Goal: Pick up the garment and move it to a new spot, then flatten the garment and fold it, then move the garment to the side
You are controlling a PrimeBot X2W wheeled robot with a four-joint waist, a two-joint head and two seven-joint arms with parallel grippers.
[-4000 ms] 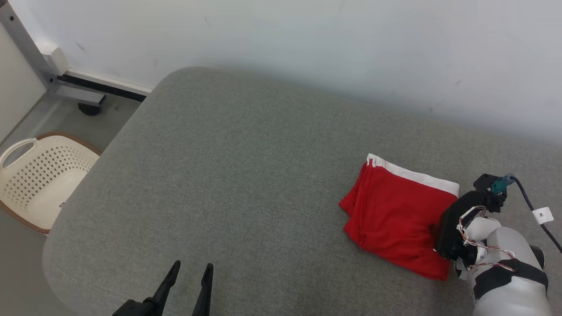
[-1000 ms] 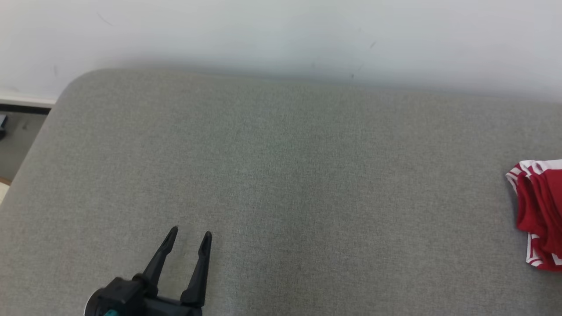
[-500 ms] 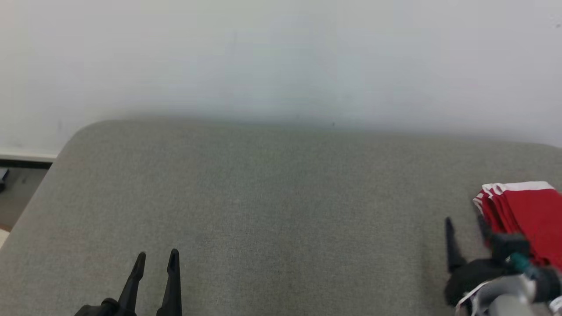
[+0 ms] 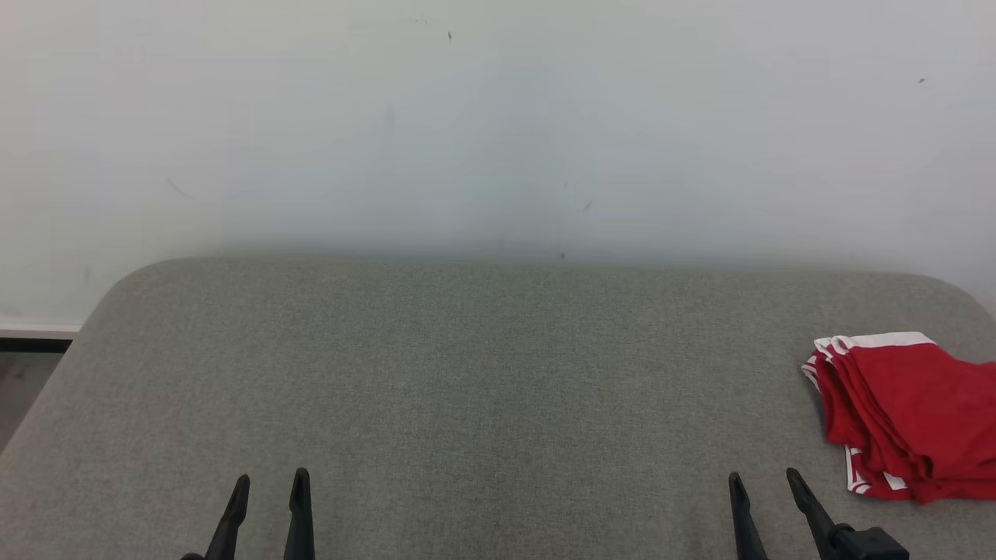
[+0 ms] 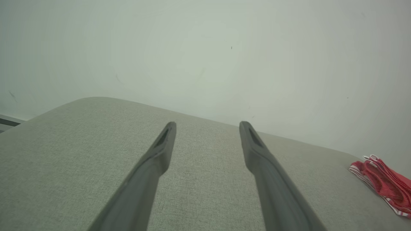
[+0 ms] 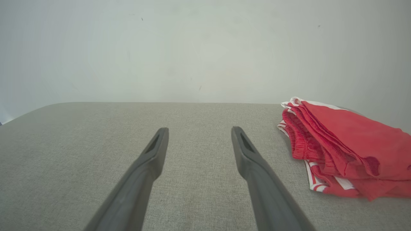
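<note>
The garment (image 4: 910, 412) is a red piece with white trim, folded into a stack, lying at the far right of the grey padded surface (image 4: 482, 373). It also appears in the right wrist view as the folded garment (image 6: 346, 147) and small at the right edge of the left wrist view, garment (image 5: 383, 183). My left gripper (image 4: 268, 486) stands open at the lower left, nothing between its fingers. My right gripper (image 4: 762, 482) stands open at the lower right, just left of the garment and apart from it.
A pale wall (image 4: 498, 132) rises right behind the surface. The surface's rounded left corner (image 4: 117, 288) drops to a strip of floor (image 4: 23, 373) at the left edge.
The camera has tilted up, showing more wall. My right gripper has drawn back from the garment to the lower right, fingers pointing forward. The garment lies where it was left.
</note>
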